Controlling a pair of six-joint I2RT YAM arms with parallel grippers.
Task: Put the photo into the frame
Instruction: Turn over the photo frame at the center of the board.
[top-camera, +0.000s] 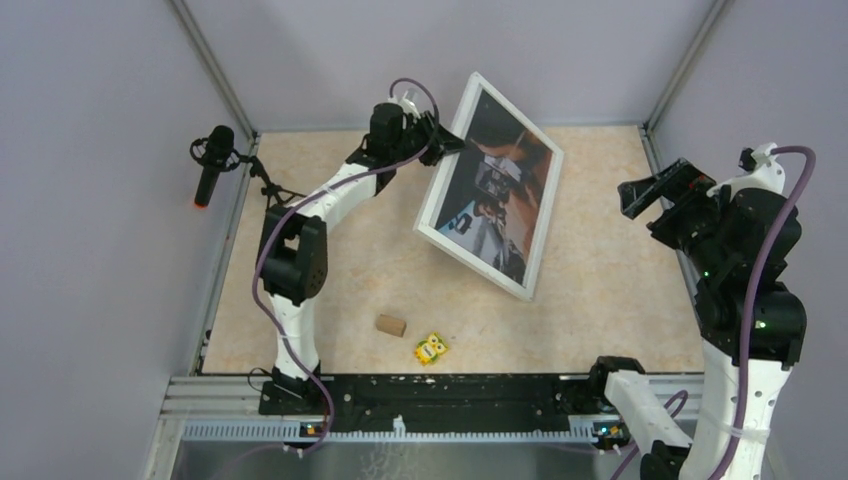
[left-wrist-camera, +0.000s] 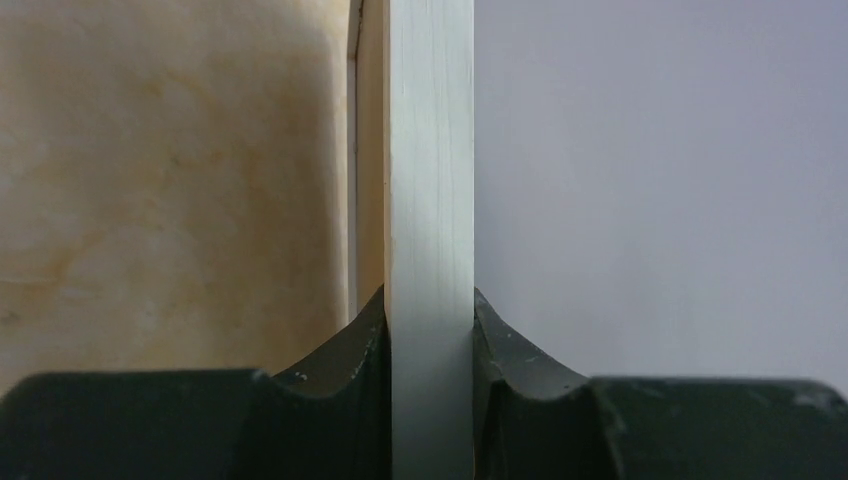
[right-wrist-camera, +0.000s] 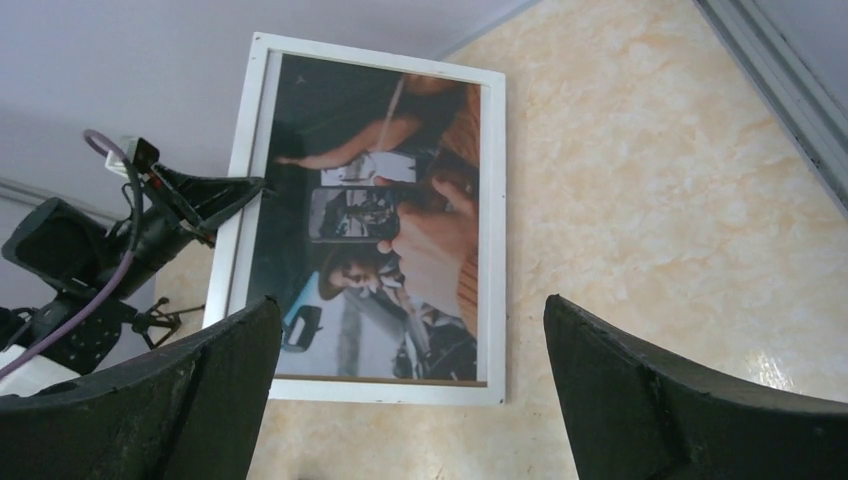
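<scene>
The left gripper (top-camera: 441, 141) was clenched on the frame (top-camera: 472, 265), at its 10 o'clock edge. In the wrist view its fingers (left-wrist-camera: 500, 345) pressed both sides of the pale strip. The frame stood tilted above the table (top-camera: 600, 280) with the photo (top-camera: 495, 190) inside it. A brown block (top-camera: 390, 324) and a yellow toy (top-camera: 431, 348) lay towards its 7 o'clock. At its 3 o'clock, well apart, the right gripper (top-camera: 626, 200) hung with fingers spread wide, holding nothing.
</scene>
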